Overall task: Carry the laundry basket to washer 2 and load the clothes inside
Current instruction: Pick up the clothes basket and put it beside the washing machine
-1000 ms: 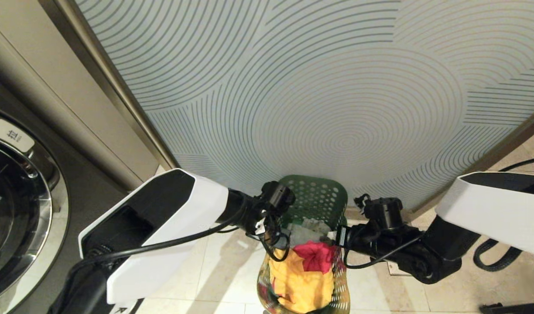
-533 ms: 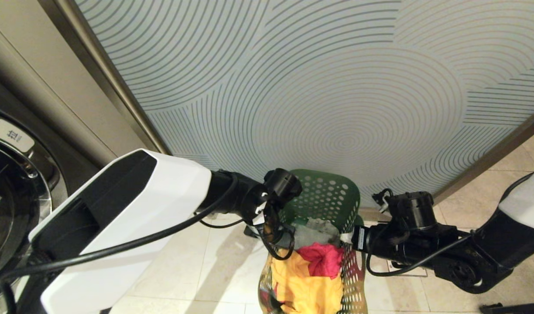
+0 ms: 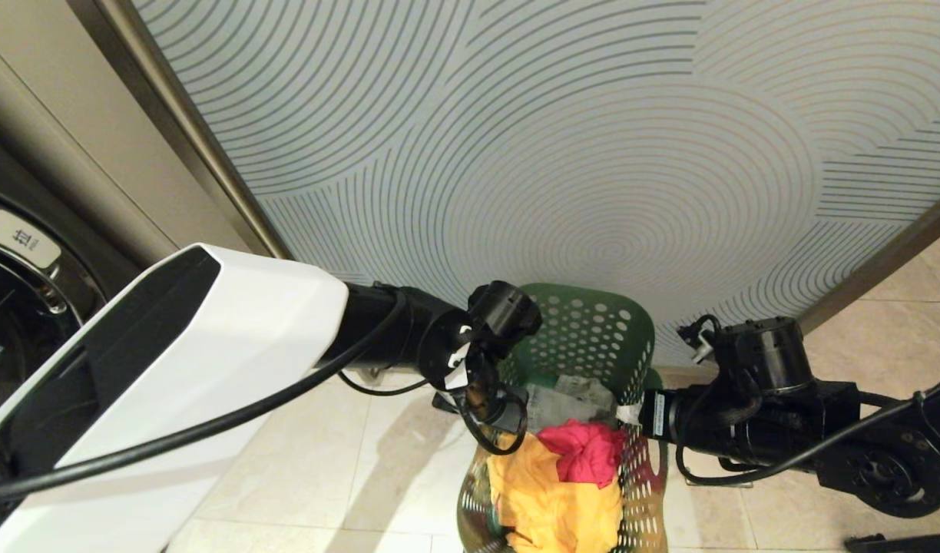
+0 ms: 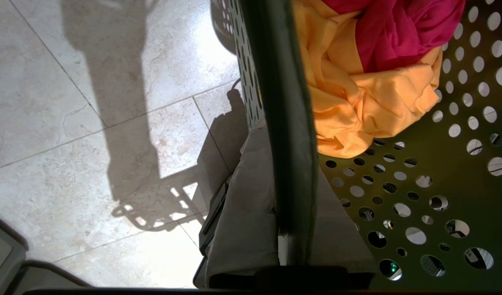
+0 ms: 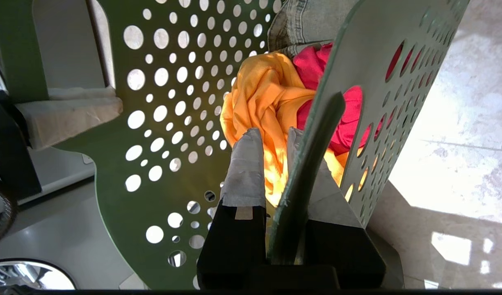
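The dark green perforated laundry basket (image 3: 593, 338) hangs between my two arms in front of the patterned wall. The clothes lie inside it: a yellow one (image 3: 551, 503), a pink-red one (image 3: 585, 453) and a grey one (image 3: 566, 399). My left gripper (image 3: 508, 411) is shut on the basket's left rim (image 4: 290, 123), one padded finger (image 4: 243, 213) on either side of it. At the opposite wall my right gripper (image 5: 275, 141) is shut on the rim (image 5: 306, 172). A dark grey washer (image 3: 9, 307) with a chrome-rimmed door shows at the left edge. Its number is hidden, so I cannot tell if it is washer 2.
A pale panel with curved line patterns (image 3: 593, 153) stands close behind the basket. Beige floor tiles (image 3: 347, 476) lie below. A beige cabinet side (image 3: 71, 130) runs between the washer and the panel. A black cable (image 3: 900, 415) trails by my right arm.
Both arms have risen with the basket held between them. It now sits higher and further right in the head view. The wall and washer have kept their places.
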Controlling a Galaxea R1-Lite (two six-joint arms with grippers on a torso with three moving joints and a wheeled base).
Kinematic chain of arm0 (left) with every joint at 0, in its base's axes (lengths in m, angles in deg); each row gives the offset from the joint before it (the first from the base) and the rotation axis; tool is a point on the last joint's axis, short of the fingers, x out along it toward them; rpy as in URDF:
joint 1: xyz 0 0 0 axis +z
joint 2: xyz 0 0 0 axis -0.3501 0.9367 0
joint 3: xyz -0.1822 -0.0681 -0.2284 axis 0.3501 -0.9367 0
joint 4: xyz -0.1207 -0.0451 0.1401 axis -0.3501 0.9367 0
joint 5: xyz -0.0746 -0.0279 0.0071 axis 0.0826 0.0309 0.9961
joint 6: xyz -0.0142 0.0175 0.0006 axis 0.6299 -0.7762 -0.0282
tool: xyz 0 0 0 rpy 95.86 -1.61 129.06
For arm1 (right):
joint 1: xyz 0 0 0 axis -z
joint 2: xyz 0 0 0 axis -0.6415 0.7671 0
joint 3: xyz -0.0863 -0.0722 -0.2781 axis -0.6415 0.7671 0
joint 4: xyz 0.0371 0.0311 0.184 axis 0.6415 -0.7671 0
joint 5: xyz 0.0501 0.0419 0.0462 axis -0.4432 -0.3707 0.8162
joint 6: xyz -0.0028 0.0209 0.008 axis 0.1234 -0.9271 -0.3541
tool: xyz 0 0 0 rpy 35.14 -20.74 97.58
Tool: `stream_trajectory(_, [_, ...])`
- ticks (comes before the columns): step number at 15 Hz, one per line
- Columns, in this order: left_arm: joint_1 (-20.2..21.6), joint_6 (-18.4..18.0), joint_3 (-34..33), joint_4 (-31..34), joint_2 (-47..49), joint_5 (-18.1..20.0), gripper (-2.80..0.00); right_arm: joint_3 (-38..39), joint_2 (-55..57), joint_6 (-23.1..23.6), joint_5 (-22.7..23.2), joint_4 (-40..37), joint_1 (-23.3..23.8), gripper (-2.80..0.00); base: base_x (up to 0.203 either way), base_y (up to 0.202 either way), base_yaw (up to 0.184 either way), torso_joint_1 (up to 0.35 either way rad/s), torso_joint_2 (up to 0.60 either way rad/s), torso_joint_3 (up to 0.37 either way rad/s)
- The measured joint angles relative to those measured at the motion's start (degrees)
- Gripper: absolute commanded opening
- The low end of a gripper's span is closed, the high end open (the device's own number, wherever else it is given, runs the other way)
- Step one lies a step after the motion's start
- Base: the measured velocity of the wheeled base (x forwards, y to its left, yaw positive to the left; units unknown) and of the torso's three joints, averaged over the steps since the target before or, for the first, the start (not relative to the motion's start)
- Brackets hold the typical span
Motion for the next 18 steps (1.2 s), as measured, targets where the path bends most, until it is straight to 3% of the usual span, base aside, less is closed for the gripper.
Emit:
stream_trajectory(7, [-0.4, 0.3, -0.8, 0.1, -1.4, 0.0, -2.80, -0.9, -2.5, 1.5, -1.5, -4.1, -0.6, -2.80, 0.000, 0.000, 0.000, 0.000, 0.00, 0.008])
stream_trajectory(13, [-0.4, 0.1, -0.7, 0.0, -1.7, 0.0, -2.80, -2.6, -3.3, 1.5, -2.1, -5.7, -1.1, -2.80, 0.000, 0.000, 0.000, 0.002, 0.00, 0.174])
stream_trajectory(18, [-0.4, 0.0, -0.5, 0.2, -2.6, 0.0, -2.80, -6.7, -4.3, 1.4, -2.3, -11.2, -1.6, -2.80, 0.000, 0.000, 0.000, 0.004, 0.00, 0.200])
